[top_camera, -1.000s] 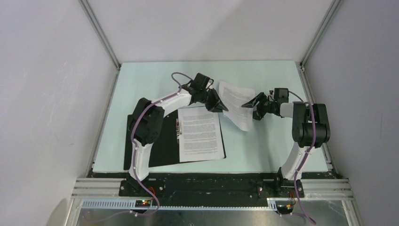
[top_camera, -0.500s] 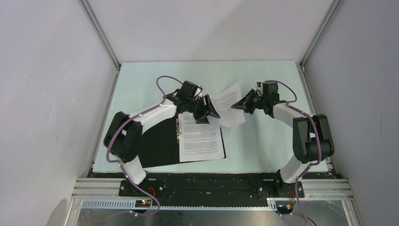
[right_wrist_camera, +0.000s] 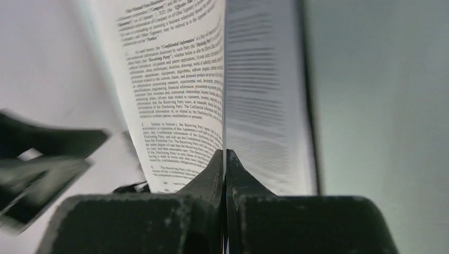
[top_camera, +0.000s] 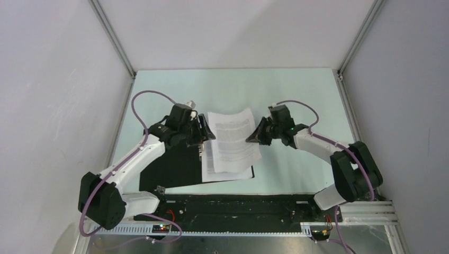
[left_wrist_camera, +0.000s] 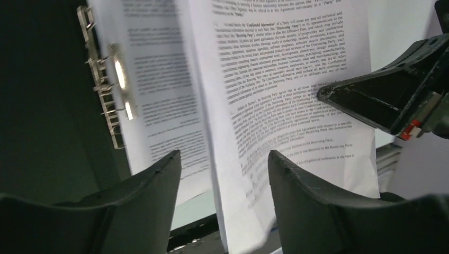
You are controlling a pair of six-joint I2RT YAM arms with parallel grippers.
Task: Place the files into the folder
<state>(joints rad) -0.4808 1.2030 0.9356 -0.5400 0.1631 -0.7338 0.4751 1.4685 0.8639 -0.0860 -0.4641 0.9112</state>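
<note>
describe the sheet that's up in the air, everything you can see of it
The lifted sheet is white paper densely printed in black, bowed, held above the open folder and the second sheet lying in it. The right gripper pinches its right edge; the left gripper straddles its other edge, jaws apart, not clamping.

You have two printed sheets to count: one lifted sheet [top_camera: 235, 138] at the centre and one flat sheet [top_camera: 227, 174] just nearer. There is one folder [top_camera: 169, 166] on the left, with one metal clip [left_wrist_camera: 106, 90]. You have two grippers: the left gripper [top_camera: 207, 132] and the right gripper [top_camera: 251, 138].
</note>
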